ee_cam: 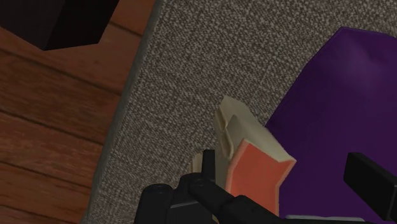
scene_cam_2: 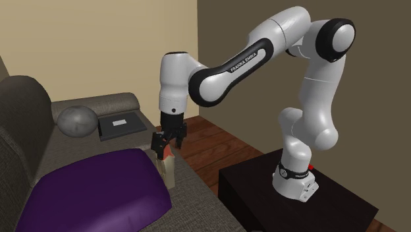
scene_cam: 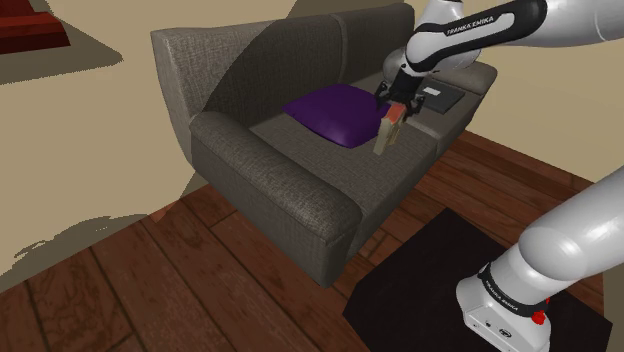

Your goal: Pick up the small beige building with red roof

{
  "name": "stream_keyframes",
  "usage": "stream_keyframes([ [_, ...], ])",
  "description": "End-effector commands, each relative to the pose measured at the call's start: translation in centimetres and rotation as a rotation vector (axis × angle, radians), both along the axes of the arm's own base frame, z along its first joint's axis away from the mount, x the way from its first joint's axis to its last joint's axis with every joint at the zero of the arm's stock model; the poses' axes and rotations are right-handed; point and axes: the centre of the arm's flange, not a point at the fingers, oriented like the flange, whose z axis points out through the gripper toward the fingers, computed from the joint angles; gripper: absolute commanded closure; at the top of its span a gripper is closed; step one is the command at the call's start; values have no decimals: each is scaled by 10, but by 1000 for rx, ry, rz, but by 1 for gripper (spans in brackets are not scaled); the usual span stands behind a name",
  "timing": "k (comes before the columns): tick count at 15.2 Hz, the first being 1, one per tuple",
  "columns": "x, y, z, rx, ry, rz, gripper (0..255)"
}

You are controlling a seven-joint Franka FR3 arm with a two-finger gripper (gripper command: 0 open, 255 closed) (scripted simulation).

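Small beige building (scene_cam: 384,138), red-roofed, stands on the grey sofa seat (scene_cam: 330,170).

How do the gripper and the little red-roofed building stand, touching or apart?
Cannot tell. In the wrist view the open gripper straddles the building: one finger overlaps its edge, the other stands clear with purple cushion between.

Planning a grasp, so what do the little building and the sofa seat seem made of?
Little building: smooth, matte beige walls, orange-red roof; no texture, material unclear. Sofa seat: coarse grey woven fabric, judging by its speckled weave.
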Motion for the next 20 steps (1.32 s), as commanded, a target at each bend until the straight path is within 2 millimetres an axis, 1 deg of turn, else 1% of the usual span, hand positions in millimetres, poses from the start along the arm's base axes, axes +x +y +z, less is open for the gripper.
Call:
stream_keyframes([
  [1, 5, -5, -10, 3, -1, -34, 0],
  [7, 5, -5, -41, 3, -1, -34, 0],
  [9, 5, -5, -44, 3, -1, -34, 0],
  [10, 5, -6, -44, 3, -1, -34, 255],
  [19, 5, -5, -44, 3, -1, -34, 255],
  [20, 5, -5, -39, 3, -1, -34, 255],
])
